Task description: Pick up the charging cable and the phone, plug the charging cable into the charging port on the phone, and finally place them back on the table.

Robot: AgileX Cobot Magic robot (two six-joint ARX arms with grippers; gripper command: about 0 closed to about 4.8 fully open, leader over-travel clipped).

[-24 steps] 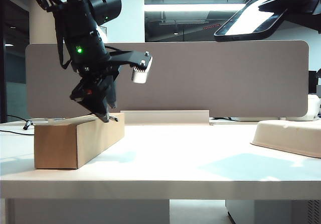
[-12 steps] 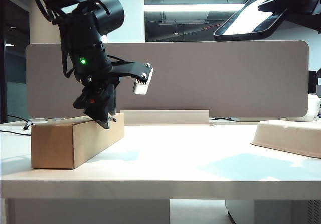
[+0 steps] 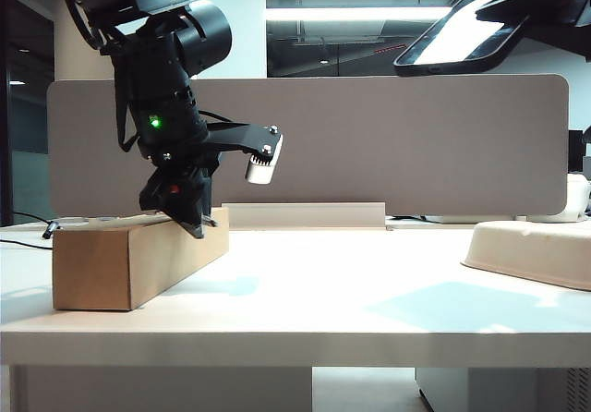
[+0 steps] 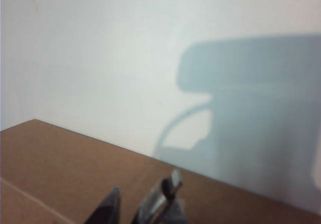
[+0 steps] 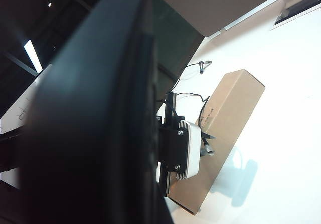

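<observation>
Bench (image 3: 351, 292) surface, wide and white, fills my exterior view, with a grey divider panel (image 3: 416, 144) standing upright behind it. On the left side a long cardboard box (image 3: 129, 260) lies on the bench. My left gripper (image 3: 189, 220) is down on the box's top, its jaws narrowed. In the left wrist view the left gripper (image 4: 135, 206) has a small silver-tipped plug (image 4: 170, 184) between its dark fingers (image 4: 108, 209), right above the brown cardboard; I cannot tell whether the jaws truly pinch it. The charging cable (image 5: 193, 96) shows in the right wrist view as a thin black cord trailing off the long left side of the box. My right gripper (image 3: 540, 1) is raised high at the upper right, well apart from the bench, with its jaws clamped on the phone (image 3: 462, 33), which tilts with its glossy screen catching the light. A beige tray (image 3: 531, 250) sits on the bench at the right edge.
</observation>
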